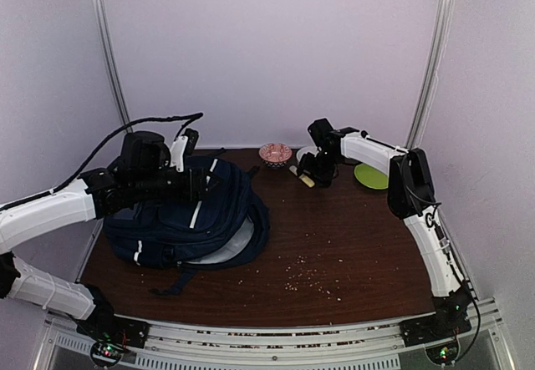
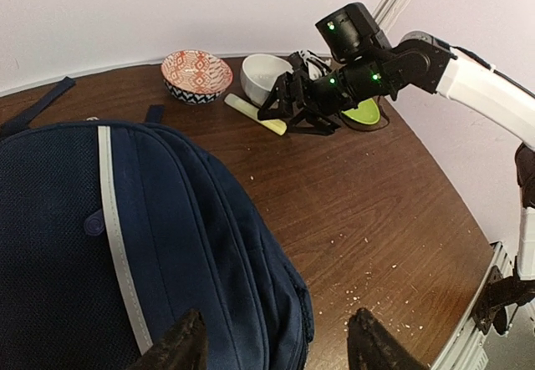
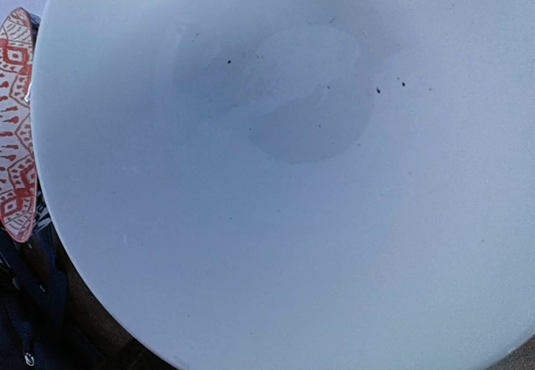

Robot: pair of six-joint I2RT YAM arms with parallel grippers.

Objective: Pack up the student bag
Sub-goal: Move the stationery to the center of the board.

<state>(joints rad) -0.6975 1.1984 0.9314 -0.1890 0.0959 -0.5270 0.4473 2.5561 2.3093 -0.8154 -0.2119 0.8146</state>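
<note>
The student bag [image 1: 184,220], navy with thin white stripes, lies on the left of the brown table and fills the lower left of the left wrist view [image 2: 100,245]. My left gripper [image 1: 203,185] hovers over the bag's right side with its jaws wide apart and nothing between them [image 2: 274,341]. My right gripper [image 1: 308,174] is at the back of the table, right beside a white bowl [image 2: 263,76] and over the end of a pale yellow stick [image 2: 255,114]. The white bowl's inside [image 3: 292,178] fills the right wrist view and hides the fingers.
A red-and-white patterned bowl [image 1: 275,153] stands at the back, left of the white bowl. A green plate [image 1: 370,176] lies at the back right. Crumbs [image 1: 309,274] are scattered on the table's front middle. Purple walls enclose the table.
</note>
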